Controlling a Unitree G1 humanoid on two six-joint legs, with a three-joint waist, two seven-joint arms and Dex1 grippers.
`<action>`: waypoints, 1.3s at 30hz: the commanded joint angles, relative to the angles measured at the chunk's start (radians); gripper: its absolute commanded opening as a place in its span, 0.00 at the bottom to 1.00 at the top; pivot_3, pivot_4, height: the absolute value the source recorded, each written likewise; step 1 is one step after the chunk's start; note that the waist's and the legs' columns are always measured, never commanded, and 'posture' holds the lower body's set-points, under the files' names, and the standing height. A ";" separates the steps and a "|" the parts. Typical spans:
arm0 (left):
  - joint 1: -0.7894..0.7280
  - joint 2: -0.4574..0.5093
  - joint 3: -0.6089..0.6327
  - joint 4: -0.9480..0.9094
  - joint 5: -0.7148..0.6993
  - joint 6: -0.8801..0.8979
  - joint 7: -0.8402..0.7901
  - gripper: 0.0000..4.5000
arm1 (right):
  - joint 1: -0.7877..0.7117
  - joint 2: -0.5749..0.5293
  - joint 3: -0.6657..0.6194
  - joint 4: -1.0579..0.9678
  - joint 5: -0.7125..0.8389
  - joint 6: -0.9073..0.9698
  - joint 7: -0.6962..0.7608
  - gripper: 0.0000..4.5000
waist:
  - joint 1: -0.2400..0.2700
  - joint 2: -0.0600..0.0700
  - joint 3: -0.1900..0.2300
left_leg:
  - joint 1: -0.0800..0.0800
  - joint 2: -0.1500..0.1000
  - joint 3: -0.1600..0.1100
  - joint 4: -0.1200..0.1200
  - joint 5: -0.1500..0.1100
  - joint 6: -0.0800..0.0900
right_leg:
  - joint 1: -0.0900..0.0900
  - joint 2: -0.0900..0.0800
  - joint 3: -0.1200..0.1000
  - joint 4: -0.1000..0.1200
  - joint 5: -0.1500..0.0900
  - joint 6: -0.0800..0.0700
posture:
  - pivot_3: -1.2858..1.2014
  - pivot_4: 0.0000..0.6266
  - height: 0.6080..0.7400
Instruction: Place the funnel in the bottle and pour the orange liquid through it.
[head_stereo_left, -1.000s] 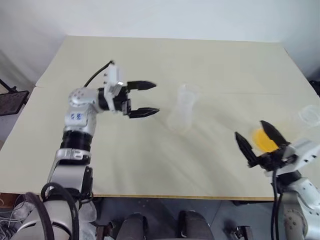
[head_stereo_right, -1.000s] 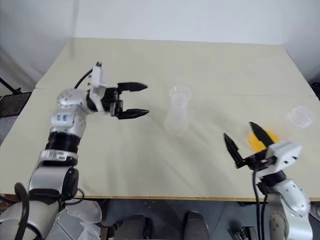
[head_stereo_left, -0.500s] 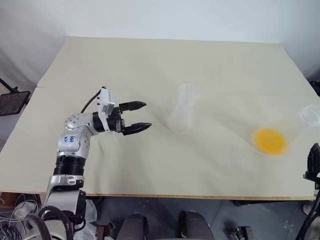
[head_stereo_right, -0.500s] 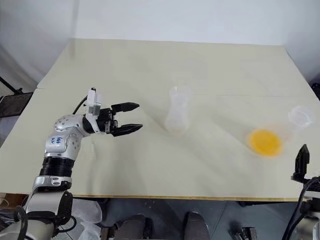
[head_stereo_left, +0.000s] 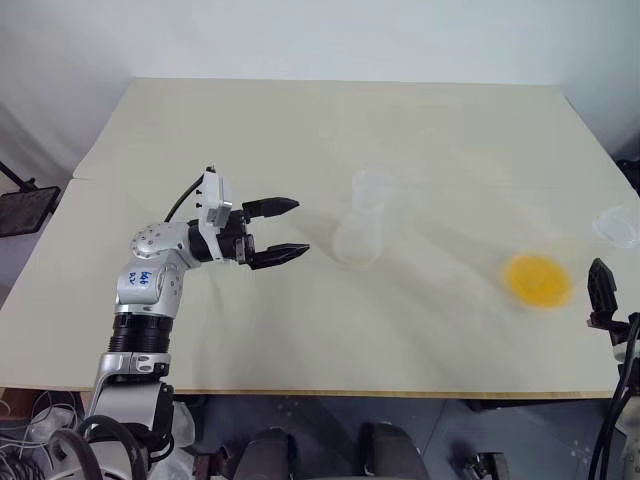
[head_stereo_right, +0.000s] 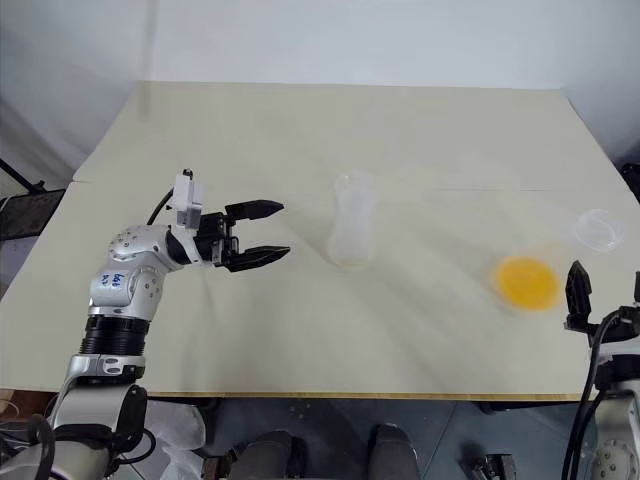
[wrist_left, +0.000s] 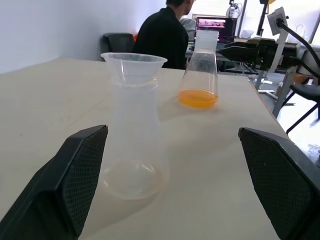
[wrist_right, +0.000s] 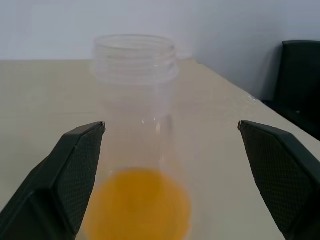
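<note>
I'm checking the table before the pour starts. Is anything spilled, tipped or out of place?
Nothing stands out. The bottle stands upright with the funnel seated straight in its neck. The orange liquid sits inside its own upright flask, with no puddle showing on the table. Both grippers, left and right, are open and hold nothing.

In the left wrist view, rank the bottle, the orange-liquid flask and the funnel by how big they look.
Largest: bottle, nearest the camera.
Then flask, farther back, so true size unsure.
Smallest: funnel, in the bottle's neck.
</note>
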 joint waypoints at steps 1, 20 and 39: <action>0.004 -0.004 -0.002 -0.050 -0.025 0.004 0.012 0.99 | -0.054 -0.053 -0.001 0.055 -0.002 0.035 0.011 1.00 | 0.002 0.000 0.000 | 0.000 0.000 0.000 0.000 0.000 0.000 | 0.000 0.000 0.000 0.000 0.000 0.000 | 0.52 0.24 1.00; 0.086 0.014 0.010 -0.173 -0.053 0.032 0.090 0.99 | -0.343 -0.136 0.033 0.356 -0.019 0.020 0.135 1.00 | 0.001 0.000 0.000 | 0.000 0.000 0.002 0.000 0.000 0.000 | 0.000 0.000 0.000 0.000 0.000 0.000 | 0.52 0.24 1.00; 0.073 0.002 -0.005 -0.158 -0.047 0.009 0.096 1.00 | -0.404 -0.127 0.053 0.400 -0.013 -0.025 0.186 0.60 | -0.001 0.000 0.000 | -0.001 0.000 0.002 -0.001 0.000 0.000 | 0.000 0.000 -0.001 -0.001 0.000 0.000 | 0.52 0.24 1.00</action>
